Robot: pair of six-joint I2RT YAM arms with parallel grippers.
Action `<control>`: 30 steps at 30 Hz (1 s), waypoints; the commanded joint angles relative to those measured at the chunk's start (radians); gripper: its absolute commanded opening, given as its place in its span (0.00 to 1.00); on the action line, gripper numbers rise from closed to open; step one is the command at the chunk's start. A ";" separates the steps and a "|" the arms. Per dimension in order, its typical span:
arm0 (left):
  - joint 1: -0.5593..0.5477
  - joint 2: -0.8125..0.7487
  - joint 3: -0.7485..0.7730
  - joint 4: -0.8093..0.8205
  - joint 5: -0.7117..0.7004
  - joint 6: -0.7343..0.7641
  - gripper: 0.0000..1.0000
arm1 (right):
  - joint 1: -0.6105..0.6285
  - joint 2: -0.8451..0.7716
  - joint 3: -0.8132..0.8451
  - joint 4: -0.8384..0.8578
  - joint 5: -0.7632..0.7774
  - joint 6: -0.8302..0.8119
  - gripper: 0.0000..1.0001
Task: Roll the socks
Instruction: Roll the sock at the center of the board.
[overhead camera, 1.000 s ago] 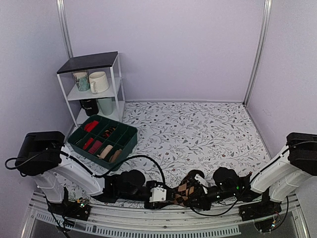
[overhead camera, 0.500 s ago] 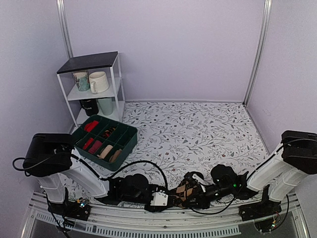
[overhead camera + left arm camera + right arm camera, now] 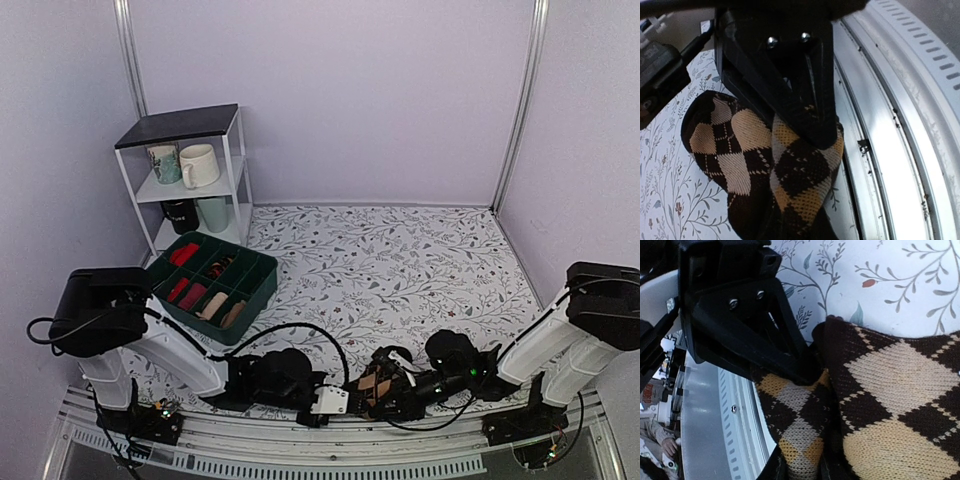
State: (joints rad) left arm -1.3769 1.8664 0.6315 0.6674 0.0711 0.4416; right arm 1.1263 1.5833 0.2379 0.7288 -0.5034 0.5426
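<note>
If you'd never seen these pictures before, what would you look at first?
Probably the brown argyle socks, bunched at the near edge of the table and pinched from both sides by the left claw and the right claw. After that, the green divided tray of rolled socks at the left, and the white shelf with mugs behind it.

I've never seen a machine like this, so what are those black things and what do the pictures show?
They are two robot arms fixed side by side. One picture looks down from above; the other two come from a camera on each wrist. The left end effector and the right end effector both pinch the brown and tan diamond-patterned knitted socks. On the flowery tablecloth also stand a dark green divided tray of rolled socks and a white-framed shelf with mugs.
</note>
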 commanded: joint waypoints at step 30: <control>0.177 0.144 0.175 -0.488 0.410 -0.382 0.00 | 0.216 -0.273 -0.076 -0.078 0.580 -0.423 0.59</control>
State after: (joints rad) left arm -1.2095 1.9339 0.8371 0.3710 0.4808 0.0757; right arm 1.3300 1.2560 0.1284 0.6010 0.0429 0.1532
